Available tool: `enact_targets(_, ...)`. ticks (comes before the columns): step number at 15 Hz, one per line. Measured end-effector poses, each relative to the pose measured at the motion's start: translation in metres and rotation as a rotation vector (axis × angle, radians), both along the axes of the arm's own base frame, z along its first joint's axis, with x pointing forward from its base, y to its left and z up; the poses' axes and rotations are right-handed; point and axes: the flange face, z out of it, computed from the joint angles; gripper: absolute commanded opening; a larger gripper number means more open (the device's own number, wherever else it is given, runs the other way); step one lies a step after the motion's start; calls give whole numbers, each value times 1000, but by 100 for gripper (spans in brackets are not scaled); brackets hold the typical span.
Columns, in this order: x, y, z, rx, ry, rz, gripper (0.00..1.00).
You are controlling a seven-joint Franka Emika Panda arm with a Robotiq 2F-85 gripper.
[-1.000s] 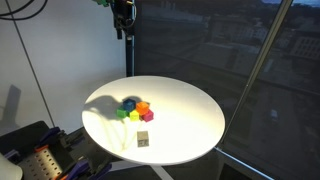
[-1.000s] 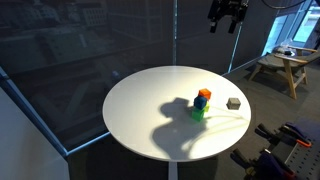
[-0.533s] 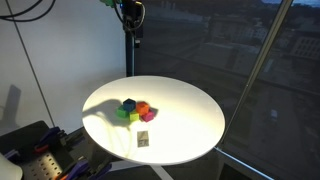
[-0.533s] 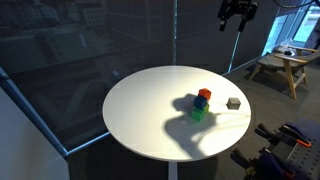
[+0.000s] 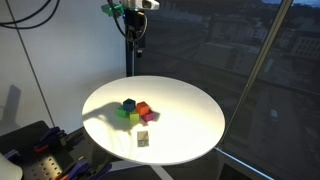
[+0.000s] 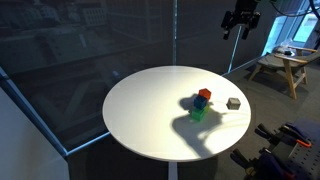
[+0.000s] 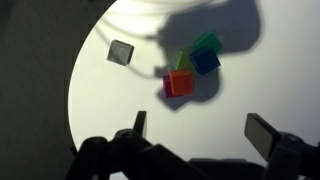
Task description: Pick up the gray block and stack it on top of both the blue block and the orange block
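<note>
The gray block (image 5: 144, 139) (image 6: 233, 102) (image 7: 121, 52) lies alone on the round white table (image 5: 200, 140), a short way from a tight cluster of coloured cubes. The blue block (image 5: 129, 104) (image 6: 204, 94) (image 7: 206, 62) and the orange block (image 5: 143, 107) (image 6: 201, 102) (image 7: 181, 83) sit in that cluster. My gripper (image 5: 135, 28) (image 6: 241, 20) (image 7: 202, 128) hangs high above the table, well clear of all the cubes. Its fingers are wide apart and empty.
A green cube (image 5: 122, 113) (image 7: 207, 43), a yellow cube (image 5: 132, 117) and a pink cube (image 5: 148, 116) share the cluster. Dark glass walls stand behind the table. A wooden armchair (image 6: 283, 68) and robot gear (image 5: 40, 155) stand on the floor near the table's edge.
My gripper has drifted sideways, to the right in both exterior views, while staying high above the table. The cubes have not moved.
</note>
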Motion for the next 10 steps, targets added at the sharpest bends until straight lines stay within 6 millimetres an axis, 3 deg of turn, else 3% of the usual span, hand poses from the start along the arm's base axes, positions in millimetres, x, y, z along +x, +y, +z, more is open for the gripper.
enact_targets(10,8,-3,-62,-4,50,-4,100)
